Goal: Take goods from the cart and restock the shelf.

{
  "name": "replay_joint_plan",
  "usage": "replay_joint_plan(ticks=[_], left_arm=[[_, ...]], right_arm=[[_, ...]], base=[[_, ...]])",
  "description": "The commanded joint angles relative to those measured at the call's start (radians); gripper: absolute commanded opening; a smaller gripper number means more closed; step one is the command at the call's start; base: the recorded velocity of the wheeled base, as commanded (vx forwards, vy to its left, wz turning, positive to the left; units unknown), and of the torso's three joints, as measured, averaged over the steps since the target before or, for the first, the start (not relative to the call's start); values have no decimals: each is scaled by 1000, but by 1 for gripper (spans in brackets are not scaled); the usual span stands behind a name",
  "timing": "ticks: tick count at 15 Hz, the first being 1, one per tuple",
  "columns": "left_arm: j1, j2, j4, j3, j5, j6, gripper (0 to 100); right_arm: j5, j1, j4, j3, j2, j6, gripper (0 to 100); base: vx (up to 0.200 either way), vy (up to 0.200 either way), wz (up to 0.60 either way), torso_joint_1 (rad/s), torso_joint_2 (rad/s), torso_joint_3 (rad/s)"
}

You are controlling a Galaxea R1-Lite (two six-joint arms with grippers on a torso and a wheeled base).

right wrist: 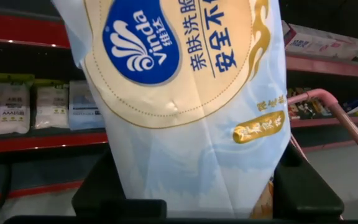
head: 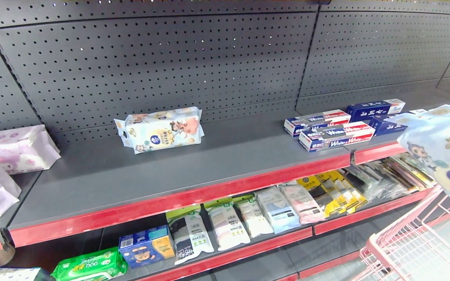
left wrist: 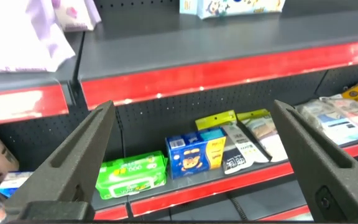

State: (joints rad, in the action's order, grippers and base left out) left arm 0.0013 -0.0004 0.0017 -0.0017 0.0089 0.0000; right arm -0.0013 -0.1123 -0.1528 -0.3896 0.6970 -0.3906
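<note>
A cartoon-printed soft pack hangs pinched in the right gripper, whose two dark fingers press against its lower sides. In the head view the pack sits at the far right, above the pink wire cart, whose visible stretch of basket shows bare mesh. The left gripper is spread wide with nothing between its fingers, held in front of the shelving at the height of the lower shelf.

On the grey upper shelf, a matching soft pack lies toward the back edge, left of the bay's middle. At the bay's right end, two white toothpaste boxes lie side by side, the nearer one close to the red front edge. Dark blue boxes lie just behind them on the next bay. Pink-and-white soft packs crowd the bay at the far left.

The lower shelf carries a green soft pack at its left front corner and a blue carton just beside it. A row of flat clear packets runs to the right of that. Yellow-carded packets follow farther right, overlapping one another toward the shelf's right end.
</note>
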Motion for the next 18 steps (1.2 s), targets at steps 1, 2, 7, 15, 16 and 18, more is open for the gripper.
replay_joint_plan(ticks=[1, 2, 7, 15, 16, 18], left_arm=[[0, 0, 0, 0, 0, 0, 100], [0, 0, -2, 0, 0, 0, 100], [0, 0, 0, 0, 0, 0, 100], [0, 0, 0, 0, -1, 0, 100], [0, 0, 0, 0, 0, 0, 100], [0, 0, 0, 0, 0, 0, 100]], right_arm=[[-2, 0, -1, -8, 4, -4, 0], [-2, 0, -1, -12, 6, -8, 0], [-2, 0, -1, -18, 6, -13, 0], [-9, -4, -1, 1, 7, -50, 0], [-8, -4, -1, 3, 10, -51, 0], [-6, -4, -1, 8, 15, -56, 0]], base=[[0, 0, 0, 173, -369, -203], [0, 0, 0, 178, -364, -183], [0, 0, 0, 167, -359, -191], [0, 0, 0, 80, -170, -86], [0, 0, 0, 0, 0, 0], [0, 0, 600, 2, -2, 0]])
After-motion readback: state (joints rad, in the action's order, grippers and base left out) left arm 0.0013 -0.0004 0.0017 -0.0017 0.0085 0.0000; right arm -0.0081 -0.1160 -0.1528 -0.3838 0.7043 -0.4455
